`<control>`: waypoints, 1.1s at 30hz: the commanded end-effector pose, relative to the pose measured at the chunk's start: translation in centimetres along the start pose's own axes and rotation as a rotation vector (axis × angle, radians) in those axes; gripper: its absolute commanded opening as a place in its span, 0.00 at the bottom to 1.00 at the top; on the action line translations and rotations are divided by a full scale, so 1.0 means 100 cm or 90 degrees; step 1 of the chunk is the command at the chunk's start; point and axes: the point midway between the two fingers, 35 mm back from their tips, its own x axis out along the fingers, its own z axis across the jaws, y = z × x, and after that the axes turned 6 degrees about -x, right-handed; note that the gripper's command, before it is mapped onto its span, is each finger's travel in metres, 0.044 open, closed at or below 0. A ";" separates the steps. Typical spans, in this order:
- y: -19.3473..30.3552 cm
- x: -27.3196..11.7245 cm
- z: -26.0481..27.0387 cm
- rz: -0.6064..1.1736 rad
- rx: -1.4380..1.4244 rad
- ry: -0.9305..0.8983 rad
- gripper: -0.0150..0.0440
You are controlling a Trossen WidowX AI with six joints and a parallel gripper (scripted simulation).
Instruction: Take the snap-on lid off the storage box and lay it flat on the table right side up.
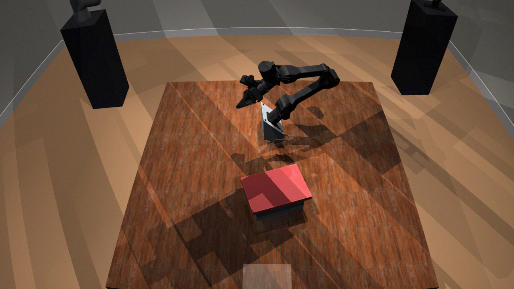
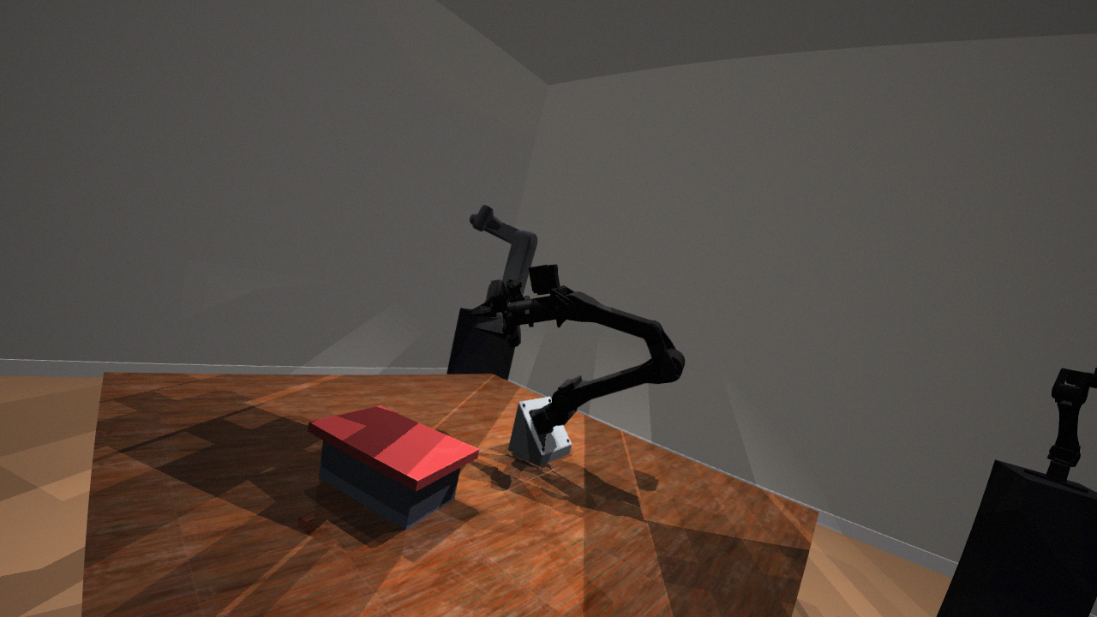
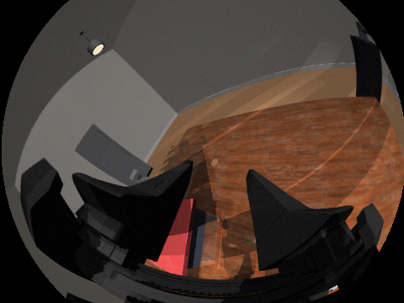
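The red lid (image 1: 276, 188) (image 2: 391, 445) (image 3: 178, 248) lies flat on top of the dark blue storage box (image 1: 280, 211) (image 2: 364, 483) (image 3: 198, 241) and overhangs its walls. The box stands on the wooden table (image 1: 359, 233) (image 3: 295, 139), turned a little. My gripper (image 1: 237, 106) (image 3: 220, 170) is partly open with nothing between its fingers. It hangs high over the far part of the table, beside the arm's base and well away from the box. In the wrist view the lid shows low, partly hidden behind the left finger.
The arm's grey wedge base (image 1: 273, 133) (image 2: 525, 440) stands behind the box, as seen in the top view. A pale square (image 1: 267, 276) marks the near table edge. Two black pedestals (image 1: 95, 61) (image 1: 424, 53) stand beyond the table, each bearing another arm.
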 end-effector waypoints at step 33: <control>0.209 0.061 0.041 0.684 0.043 -0.197 0.65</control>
